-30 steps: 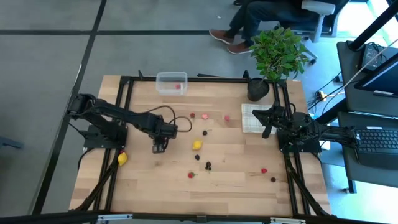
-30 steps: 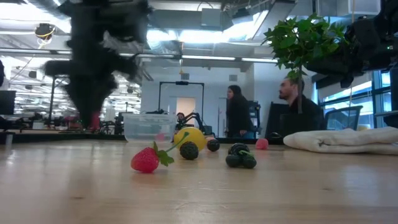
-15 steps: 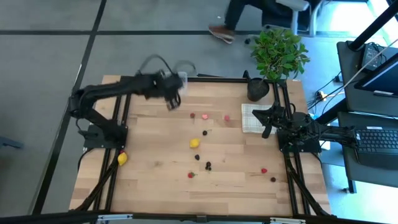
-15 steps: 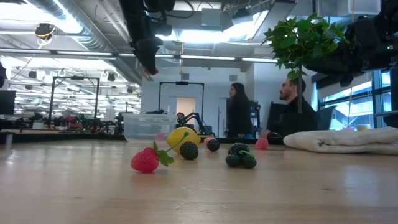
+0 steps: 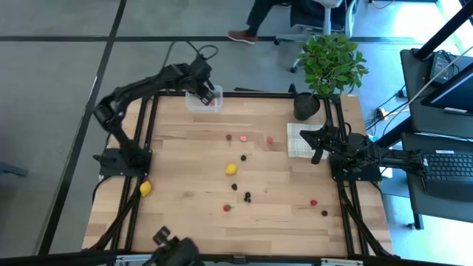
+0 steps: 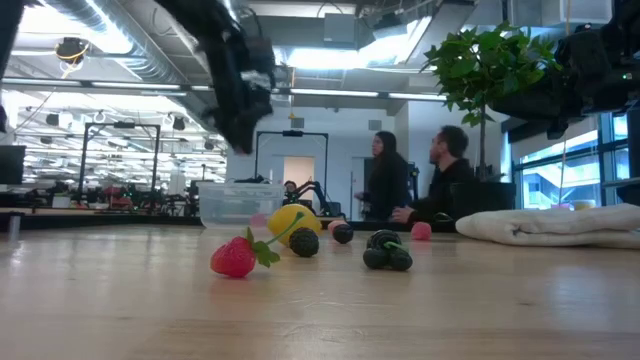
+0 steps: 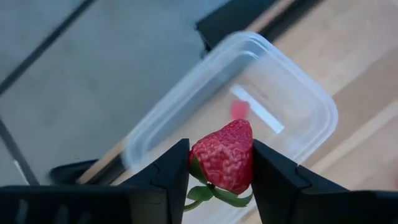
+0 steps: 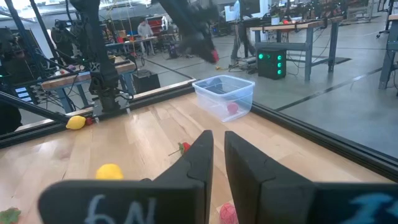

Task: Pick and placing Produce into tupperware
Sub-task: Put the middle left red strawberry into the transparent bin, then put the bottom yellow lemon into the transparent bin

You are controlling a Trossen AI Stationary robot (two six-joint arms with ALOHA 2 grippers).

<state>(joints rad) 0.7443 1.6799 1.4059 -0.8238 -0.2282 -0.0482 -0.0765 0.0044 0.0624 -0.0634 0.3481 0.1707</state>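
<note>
My left gripper [image 5: 201, 91] hangs above the clear tupperware tub [image 5: 203, 98] at the table's far edge, shut on a red strawberry [image 7: 224, 155]. One red piece [image 7: 239, 111] lies on the tub's floor. The other produce lies scattered on the wood: a lemon [image 5: 232, 170] in the middle, a second lemon [image 5: 145, 188] by the left frame, red berries [image 5: 229, 137], dark berries [image 5: 247, 197] and a strawberry [image 5: 228, 207]. My right gripper [image 5: 318, 151] waits over the white cloth [image 5: 298, 140], its fingers almost together [image 8: 219, 155]. My left gripper pinches the strawberry between its two fingers, which sit on its opposite sides [image 7: 198, 158]. The fingers come from above, slanting down at the tub. The berry is lifted clear over the tub's opening, red tip pointing away from the gripper and green leaves [image 7: 205, 194] toward it.
A black plant pot [image 5: 306, 106] with a green plant stands at the far right corner, beside the cloth. Black frame rails run around the table's edges. People sit beyond the far edge [image 6: 440, 185]. Bare wood lies between the tub and the scattered fruit.
My left gripper has risen from the table left of the middle lemon and swung to the far edge, ending above the tub. The strawberry is now lifted clear over the tub's opening.
</note>
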